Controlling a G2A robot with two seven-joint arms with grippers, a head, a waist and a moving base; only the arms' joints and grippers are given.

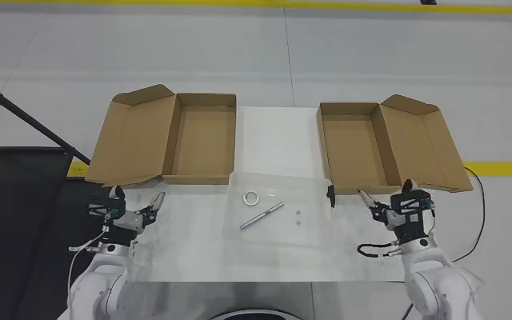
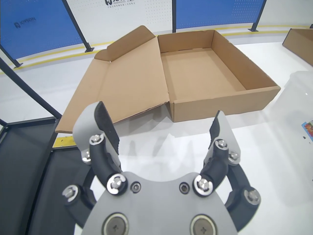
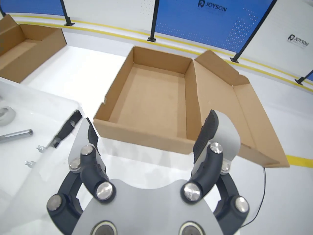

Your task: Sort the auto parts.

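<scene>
Plainly, left gripper point(image 2: 159, 121) gapes empty by the left box point(image 1: 204, 140). Mid-table lie a ring point(image 1: 251, 196), rod point(image 1: 262, 216), two screws point(image 1: 298, 213) and a black clip point(image 1: 330, 195): probably light, stiff, slick; pinch the rod mid-shaft. Right gripper point(image 3: 149, 121), by the right box point(image 1: 352, 152), is spread and empty too.

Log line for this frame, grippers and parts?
stage: unsorted | left gripper: open | right gripper: open | ring, rod, screws: in clear tray | left box, right box: no parts
</scene>
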